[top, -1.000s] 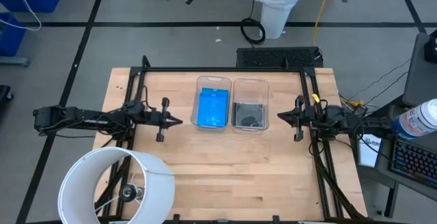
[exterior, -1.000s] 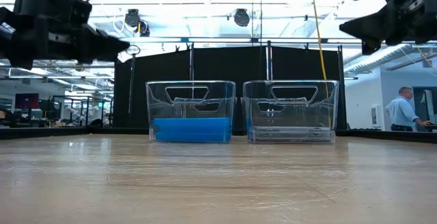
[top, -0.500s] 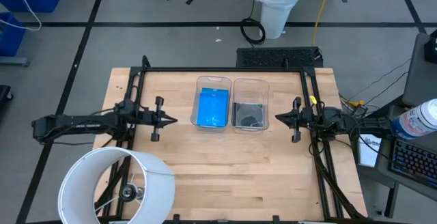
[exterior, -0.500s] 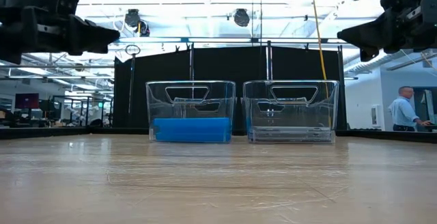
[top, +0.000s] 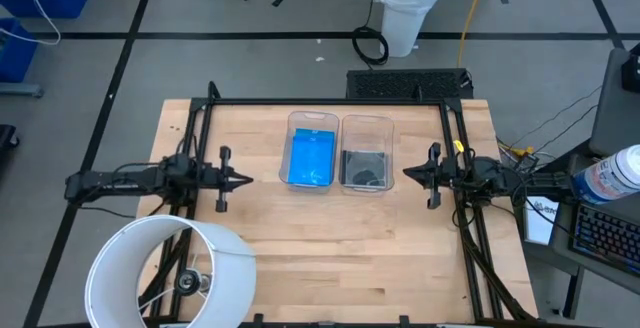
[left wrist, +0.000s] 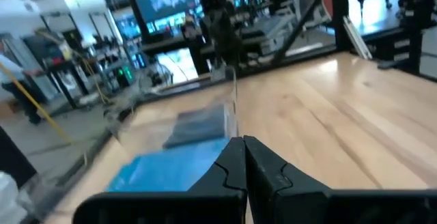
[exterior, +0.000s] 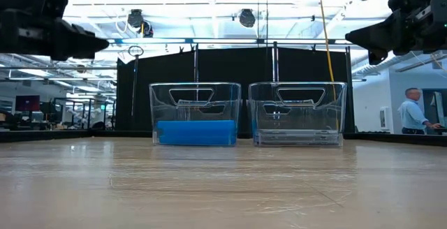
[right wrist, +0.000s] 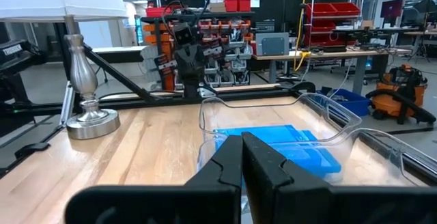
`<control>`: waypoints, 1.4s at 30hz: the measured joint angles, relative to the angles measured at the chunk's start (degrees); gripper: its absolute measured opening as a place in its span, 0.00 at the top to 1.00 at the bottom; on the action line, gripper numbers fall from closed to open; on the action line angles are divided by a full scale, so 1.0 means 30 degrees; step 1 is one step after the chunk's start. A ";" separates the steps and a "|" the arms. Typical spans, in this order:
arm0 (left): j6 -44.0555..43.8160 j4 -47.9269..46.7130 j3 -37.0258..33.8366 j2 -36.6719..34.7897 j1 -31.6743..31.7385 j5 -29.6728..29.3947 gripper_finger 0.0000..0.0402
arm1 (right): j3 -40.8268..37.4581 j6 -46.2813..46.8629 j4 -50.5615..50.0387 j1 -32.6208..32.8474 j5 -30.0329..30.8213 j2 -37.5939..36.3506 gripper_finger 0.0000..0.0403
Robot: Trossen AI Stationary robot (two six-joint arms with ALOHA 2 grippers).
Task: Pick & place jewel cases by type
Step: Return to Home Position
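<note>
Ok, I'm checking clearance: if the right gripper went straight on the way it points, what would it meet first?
Probably the left gripper facing it. The right gripper hangs above the clear bins' rims, so it should clear them, though depth is uncertain.

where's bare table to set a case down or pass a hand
Widest bare wood: the table in front of the bins, bordered at its left corner by the lamp shade. A narrower strip lies between left tool and left bin, a slim one between right bin and right tool. The two bins stand tight together: no room there.
</note>
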 joint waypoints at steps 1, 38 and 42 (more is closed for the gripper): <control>-0.0066 -0.0466 0.0000 -0.0167 -0.0275 -0.0278 1.00 | 0.0000 -0.0005 0.0006 0.0000 -0.0031 0.0000 1.00; -0.2168 -0.0857 0.0000 -0.0630 -0.3961 -0.1697 0.92 | -0.1683 0.1501 0.1741 0.0000 -0.0425 0.0022 1.00; -0.2202 -0.0842 0.0000 -0.0630 -0.3961 -0.1690 0.92 | -0.1683 0.1501 0.1741 0.0000 -0.0425 0.0022 1.00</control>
